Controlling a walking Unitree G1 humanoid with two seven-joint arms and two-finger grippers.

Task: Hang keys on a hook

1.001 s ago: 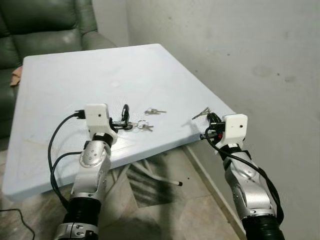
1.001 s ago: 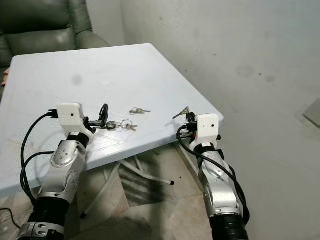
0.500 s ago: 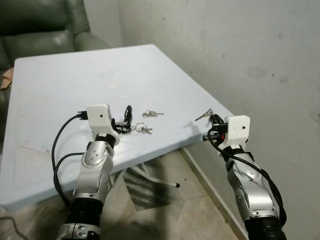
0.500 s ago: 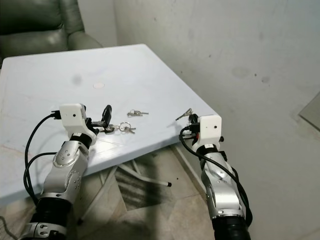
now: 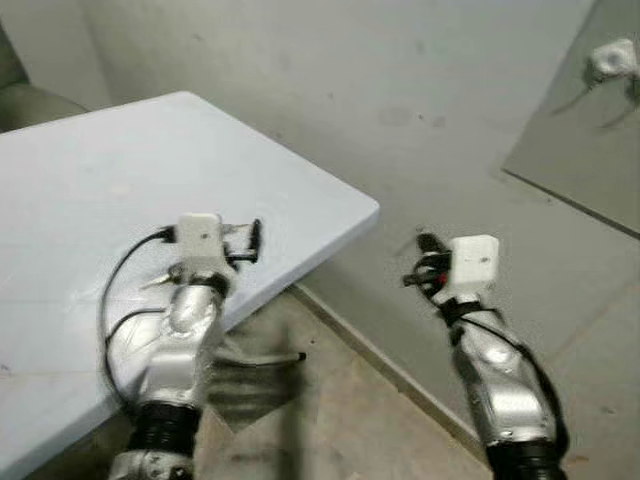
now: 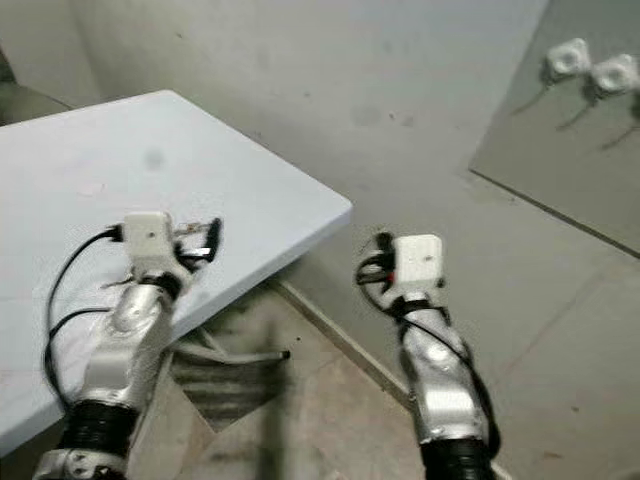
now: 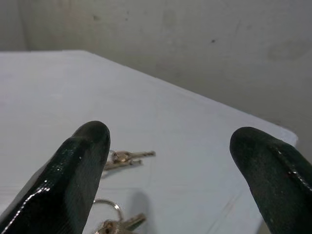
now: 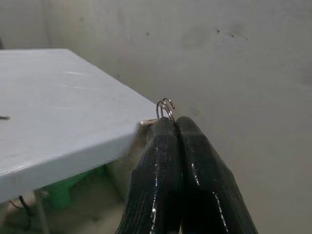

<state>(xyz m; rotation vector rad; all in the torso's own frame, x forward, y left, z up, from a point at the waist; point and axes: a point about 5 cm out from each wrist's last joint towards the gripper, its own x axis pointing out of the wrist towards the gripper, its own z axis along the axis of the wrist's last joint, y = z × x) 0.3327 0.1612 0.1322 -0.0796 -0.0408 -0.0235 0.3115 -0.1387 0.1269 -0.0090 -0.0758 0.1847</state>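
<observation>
beside table [image 5: 120, 170], right end effector [image 8: 174, 127] (closed) pinches key ring [image 8: 165, 108].

From my remote station: glossy black fingers [image 8: 165, 170] of the right hand [image 8: 171, 122] pinch a thin bright metal key ring [image 8: 165, 107]; brassy metal keys [image 7: 127, 157] lie on the smooth, matt pale-blue surface [image 7: 195, 146] before a rough, stained plaster wall [image 8: 253, 58].

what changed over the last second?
Mostly the camera: the head views have swung right, so the table slides left and white wall hooks come into view at upper right. The right gripper stays shut on a key ring, now off the table's edge before the wall. The left gripper stays open over the table, two key sets lying beneath it.
</observation>
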